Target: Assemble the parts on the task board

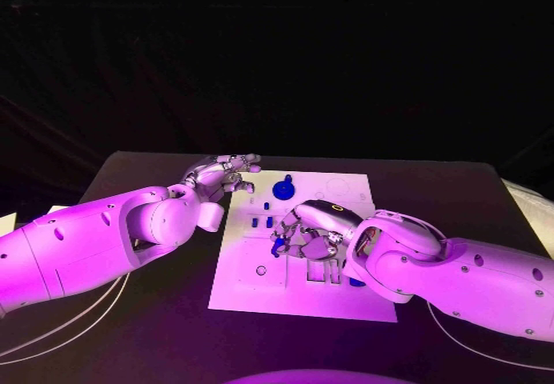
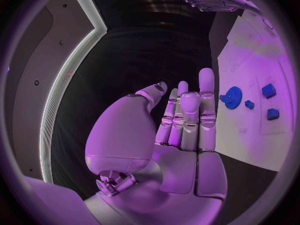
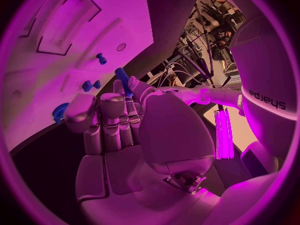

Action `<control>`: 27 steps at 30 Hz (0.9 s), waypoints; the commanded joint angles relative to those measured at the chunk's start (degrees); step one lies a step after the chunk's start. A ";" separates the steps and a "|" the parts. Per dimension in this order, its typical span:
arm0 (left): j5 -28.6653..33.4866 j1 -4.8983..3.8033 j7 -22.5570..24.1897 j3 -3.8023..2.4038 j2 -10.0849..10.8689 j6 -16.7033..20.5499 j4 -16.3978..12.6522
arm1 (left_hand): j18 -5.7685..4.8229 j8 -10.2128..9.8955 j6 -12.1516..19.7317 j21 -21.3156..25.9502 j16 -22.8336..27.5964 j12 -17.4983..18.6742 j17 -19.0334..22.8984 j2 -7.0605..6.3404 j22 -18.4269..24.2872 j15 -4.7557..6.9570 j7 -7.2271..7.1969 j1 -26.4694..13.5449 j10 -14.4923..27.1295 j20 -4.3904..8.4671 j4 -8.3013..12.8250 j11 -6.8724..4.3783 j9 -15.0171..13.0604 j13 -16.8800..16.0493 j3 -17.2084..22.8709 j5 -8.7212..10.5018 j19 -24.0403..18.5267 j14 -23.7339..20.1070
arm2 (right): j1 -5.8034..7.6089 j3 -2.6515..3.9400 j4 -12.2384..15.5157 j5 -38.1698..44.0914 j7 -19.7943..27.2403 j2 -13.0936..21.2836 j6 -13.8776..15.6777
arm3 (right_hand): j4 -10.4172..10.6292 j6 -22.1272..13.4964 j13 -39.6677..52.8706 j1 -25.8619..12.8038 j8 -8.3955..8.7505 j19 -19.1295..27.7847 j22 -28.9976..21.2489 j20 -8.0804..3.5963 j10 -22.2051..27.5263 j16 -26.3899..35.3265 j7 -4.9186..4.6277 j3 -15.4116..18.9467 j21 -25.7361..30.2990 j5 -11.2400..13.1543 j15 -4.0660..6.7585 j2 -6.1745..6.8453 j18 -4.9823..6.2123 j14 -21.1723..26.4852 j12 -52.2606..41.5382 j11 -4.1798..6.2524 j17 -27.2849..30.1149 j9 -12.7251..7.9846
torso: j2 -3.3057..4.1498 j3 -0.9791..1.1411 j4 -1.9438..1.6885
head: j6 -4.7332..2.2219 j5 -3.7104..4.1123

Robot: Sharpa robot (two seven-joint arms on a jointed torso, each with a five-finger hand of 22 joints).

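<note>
A small blue peg (image 3: 122,80), pinched in the right hand (image 1: 306,238), hovers over the white task board (image 1: 303,300) mid-table. Several blue parts (image 1: 266,206) sit there; assembly looks partial. The left hand (image 1: 222,176) waits empty, fingers extended.

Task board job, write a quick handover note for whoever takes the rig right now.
Left hand: holds nothing, fingers straight, raised beside the task board's far left corner.
Right hand: over the board's middle, fingers pinching a small blue peg.
On the board: blue round part near the far edge, small blue pieces left of the right hand.
Left: seat the held peg; which pieces are already placed cannot be told.
</note>
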State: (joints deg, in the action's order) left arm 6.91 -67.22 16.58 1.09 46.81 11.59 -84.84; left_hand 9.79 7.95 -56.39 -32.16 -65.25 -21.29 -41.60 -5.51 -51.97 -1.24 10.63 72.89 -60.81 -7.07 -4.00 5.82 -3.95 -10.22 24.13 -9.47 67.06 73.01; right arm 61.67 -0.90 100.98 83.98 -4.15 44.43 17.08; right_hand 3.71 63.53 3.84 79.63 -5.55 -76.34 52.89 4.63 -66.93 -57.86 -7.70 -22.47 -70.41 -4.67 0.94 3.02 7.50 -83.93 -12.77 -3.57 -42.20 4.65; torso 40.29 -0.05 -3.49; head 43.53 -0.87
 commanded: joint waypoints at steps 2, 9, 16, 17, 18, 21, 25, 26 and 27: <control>-0.24 0.10 0.19 -0.04 -0.09 -1.33 -0.15 | 0.67 0.35 0.36 0.30 0.25 -0.20 0.06 -0.03 0.05 -0.02 -0.17 0.39 0.38 -0.05 0.34 0.07 0.01 -0.10 0.03 -0.30 0.51 -0.26 | -1.20 -0.04 -1.60 3.03 1.17 -1.95 -2.88 | 0.04 0.44 0.03 0.02 -0.21 -0.30 0.05 -0.07 -0.58 -0.23 0.16 -0.49 -0.22 -0.29 0.43 -0.30 -0.72 -0.03 0.43 0.04 -0.03 0.05 | 0.04 -0.02 -0.03 | 0.35 -0.80; -0.24 0.37 0.13 -0.05 -0.29 -1.41 -0.02 | 0.67 0.35 0.36 0.30 0.25 -0.20 0.06 -0.03 0.05 -0.02 -0.17 0.39 0.38 -0.05 0.34 0.07 0.01 -0.10 0.03 -0.30 0.51 -0.26 | -2.45 -0.11 -3.55 3.92 1.16 -4.40 -3.34 | -0.18 0.46 0.02 0.10 -0.19 -0.26 -0.02 -0.09 -0.60 -0.21 0.17 -0.61 -0.20 -0.44 0.45 -0.14 -0.70 0.00 0.55 0.05 0.07 0.06 | 0.02 0.01 0.03 | 0.63 -1.43; -0.24 0.68 0.14 -0.05 -0.51 -1.56 0.05 | 0.67 0.35 0.36 0.30 0.25 -0.20 0.06 -0.03 0.05 -0.02 -0.17 0.39 0.38 -0.05 0.34 0.07 0.01 -0.10 0.03 -0.30 0.51 -0.26 | -3.48 -0.17 -5.13 7.37 -0.72 -6.27 -3.53 | -0.24 0.46 0.01 0.09 -0.18 -0.24 -0.02 -0.09 -0.61 -0.19 0.16 -0.63 -0.20 -0.47 0.45 -0.07 -0.71 0.01 0.59 0.04 0.12 0.06 | 0.05 -0.01 -0.07 | 0.72 -1.43; -0.24 0.71 0.14 -0.05 -0.52 -1.56 0.07 | 0.67 0.35 0.36 0.30 0.25 -0.20 0.06 -0.03 0.05 -0.02 -0.17 0.39 0.38 -0.05 0.34 0.07 0.01 -0.10 0.03 -0.30 0.51 -0.26 | -3.58 -0.18 -5.28 7.65 -0.96 -6.44 -3.56 | -0.26 0.46 0.01 0.10 -0.18 -0.24 -0.03 -0.09 -0.61 -0.18 0.16 -0.65 -0.20 -0.50 0.45 -0.06 -0.71 0.01 0.61 0.04 0.14 0.06 | 0.02 0.00 -0.04 | 0.78 -1.53; -0.24 0.73 0.15 -0.05 -0.53 -1.54 0.08 | 0.67 0.35 0.36 0.30 0.25 -0.20 0.06 -0.03 0.05 -0.02 -0.17 0.39 0.38 -0.05 0.34 0.07 0.01 -0.10 0.03 -0.30 0.51 -0.26 | -3.66 -0.18 -5.42 7.87 -1.16 -6.58 -3.57 | -0.31 0.47 0.01 0.11 -0.18 -0.22 -0.05 -0.08 -0.61 -0.16 0.16 -0.68 -0.20 -0.55 0.46 -0.03 -0.71 0.02 0.63 0.05 0.18 0.06 | 0.00 0.00 -0.03 | 0.82 -1.58; -0.24 0.77 0.15 -0.05 -0.55 -1.53 0.15 | 0.67 0.35 0.36 0.30 0.25 -0.20 0.06 -0.03 0.05 -0.02 -0.17 0.39 0.38 -0.05 0.34 0.07 0.01 -0.10 0.03 -0.30 0.51 -0.26 | -3.83 -0.20 -5.81 8.30 -1.51 -6.93 -3.58 | -0.31 0.47 0.01 0.11 -0.18 -0.22 -0.05 -0.08 -0.61 -0.16 0.16 -0.68 -0.20 -0.55 0.46 -0.03 -0.71 0.02 0.63 0.05 0.18 0.06 | -0.01 0.01 0.03 | 0.91 -1.68; -0.24 0.78 0.16 -0.06 -0.57 -1.55 0.18 | 0.67 0.35 0.36 0.30 0.25 -0.20 0.06 -0.03 0.05 -0.02 -0.17 0.39 0.38 -0.05 0.34 0.07 0.01 -0.10 0.03 -0.30 0.51 -0.26 | -3.90 -0.20 -6.05 8.36 -1.52 -7.26 -3.81 | -0.38 0.48 0.01 0.13 -0.17 -0.22 -0.02 -0.08 -0.64 -0.24 0.16 -0.77 -0.22 -0.67 0.45 -0.03 -0.71 0.02 0.68 0.04 0.08 0.07 | 0.01 0.00 0.02 | 0.94 -1.70; -0.24 0.78 0.16 -0.06 -0.57 -1.57 0.18 | 0.67 0.35 0.36 0.30 0.25 -0.20 0.06 -0.03 0.05 -0.02 -0.17 0.39 0.38 -0.05 0.34 0.07 0.01 -0.10 0.03 -0.30 0.51 -0.26 | -3.91 -0.21 -6.10 8.36 -1.52 -7.35 -3.89 | -0.38 0.48 0.01 0.13 -0.17 -0.22 -0.02 -0.08 -0.64 -0.24 0.16 -0.77 -0.22 -0.67 0.45 -0.03 -0.71 0.02 0.68 0.04 0.08 0.07 | -0.01 -0.02 0.03 | 0.98 -1.73; -0.24 0.79 0.16 -0.06 -0.58 -1.58 0.19 | 0.67 0.35 0.36 0.30 0.25 -0.20 0.06 -0.03 0.05 -0.02 -0.17 0.39 0.38 -0.05 0.34 0.07 0.01 -0.10 0.03 -0.30 0.51 -0.26 | -3.91 -0.21 -6.16 8.35 -1.52 -7.43 -3.96 | -0.38 0.48 0.01 0.13 -0.17 -0.22 -0.02 -0.08 -0.64 -0.24 0.16 -0.77 -0.22 -0.67 0.45 -0.03 -0.71 0.02 0.68 0.04 0.08 0.07 | -0.01 -0.02 0.03 | 0.98 -1.73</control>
State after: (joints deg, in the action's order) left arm 6.90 -66.45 16.48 1.09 46.36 11.19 -84.63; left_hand 9.79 7.95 -56.40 -32.16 -65.26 -21.29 -41.61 -5.51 -51.97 -1.24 10.63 72.89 -60.81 -7.08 -4.01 5.82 -3.95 -10.26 24.13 -9.47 67.06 73.01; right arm 57.85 -1.09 94.92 90.77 -4.98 37.10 14.14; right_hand 3.40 63.65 3.83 79.63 -5.38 -76.33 52.87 4.63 -67.17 -57.86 -7.55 -23.10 -70.38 -5.00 0.93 3.03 7.50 -83.93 -12.30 -3.40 -42.09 4.67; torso 40.30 -0.05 -3.49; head 44.48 -2.55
